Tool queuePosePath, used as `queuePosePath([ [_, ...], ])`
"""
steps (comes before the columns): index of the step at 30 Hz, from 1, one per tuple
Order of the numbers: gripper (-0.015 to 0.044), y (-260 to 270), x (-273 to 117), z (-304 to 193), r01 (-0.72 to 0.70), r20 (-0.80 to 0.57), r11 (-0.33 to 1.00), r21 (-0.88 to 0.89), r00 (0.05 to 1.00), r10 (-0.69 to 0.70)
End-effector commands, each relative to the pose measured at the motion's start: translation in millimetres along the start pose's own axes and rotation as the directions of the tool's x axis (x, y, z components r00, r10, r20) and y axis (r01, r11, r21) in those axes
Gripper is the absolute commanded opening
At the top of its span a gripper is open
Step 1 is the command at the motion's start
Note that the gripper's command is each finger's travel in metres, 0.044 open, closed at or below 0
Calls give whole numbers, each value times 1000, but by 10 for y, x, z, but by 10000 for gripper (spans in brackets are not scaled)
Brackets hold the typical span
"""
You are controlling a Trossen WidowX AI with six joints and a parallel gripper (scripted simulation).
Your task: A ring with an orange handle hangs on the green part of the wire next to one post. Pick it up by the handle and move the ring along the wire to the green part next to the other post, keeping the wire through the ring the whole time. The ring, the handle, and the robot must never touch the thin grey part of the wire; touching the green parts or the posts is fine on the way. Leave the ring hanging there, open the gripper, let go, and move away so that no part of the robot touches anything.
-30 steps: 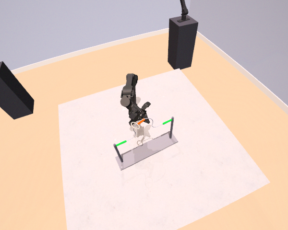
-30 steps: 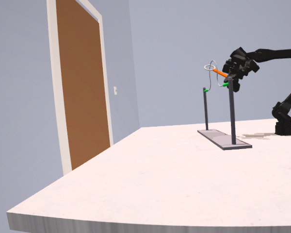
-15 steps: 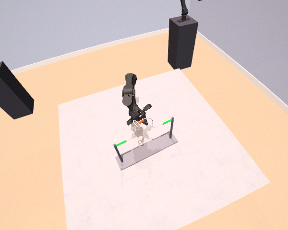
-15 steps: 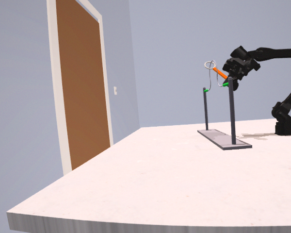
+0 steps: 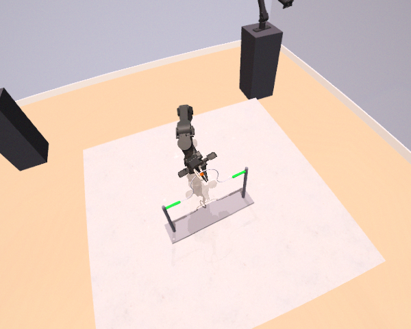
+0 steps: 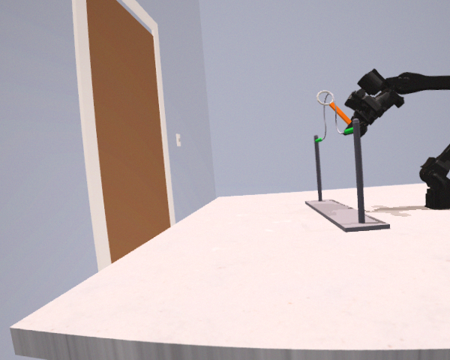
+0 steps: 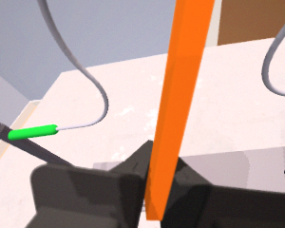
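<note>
My gripper is shut on the orange handle, which slants up from the fingers to the pale ring. The ring is out of the wrist view and nearly edge-on in the top view. It is around the upper arch of the grey wire; whether they touch cannot be told. One green part is by the nearer post in the exterior view, the other green part by the far post.
The posts stand on a grey base plate on the pale table. The fingers are below the arch, near the wire. Dark pedestals stand beyond the table.
</note>
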State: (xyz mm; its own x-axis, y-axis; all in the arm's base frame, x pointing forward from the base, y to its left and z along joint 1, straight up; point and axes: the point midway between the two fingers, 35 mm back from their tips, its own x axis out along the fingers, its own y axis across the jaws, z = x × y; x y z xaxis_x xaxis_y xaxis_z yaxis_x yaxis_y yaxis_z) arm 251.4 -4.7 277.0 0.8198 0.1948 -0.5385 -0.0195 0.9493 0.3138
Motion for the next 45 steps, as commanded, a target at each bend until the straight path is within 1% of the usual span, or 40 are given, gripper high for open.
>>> queuePosePath([
  [1,-150,-24,-13,12,35,16,998,-53,999,-34],
  [12,-150,-120,-11,25,141,49,971,-195,990,-134],
  [23,-150,-213,-18,52,241,95,913,-329,970,-222],
  [45,-150,-379,-61,143,420,219,715,-558,906,-362],
])
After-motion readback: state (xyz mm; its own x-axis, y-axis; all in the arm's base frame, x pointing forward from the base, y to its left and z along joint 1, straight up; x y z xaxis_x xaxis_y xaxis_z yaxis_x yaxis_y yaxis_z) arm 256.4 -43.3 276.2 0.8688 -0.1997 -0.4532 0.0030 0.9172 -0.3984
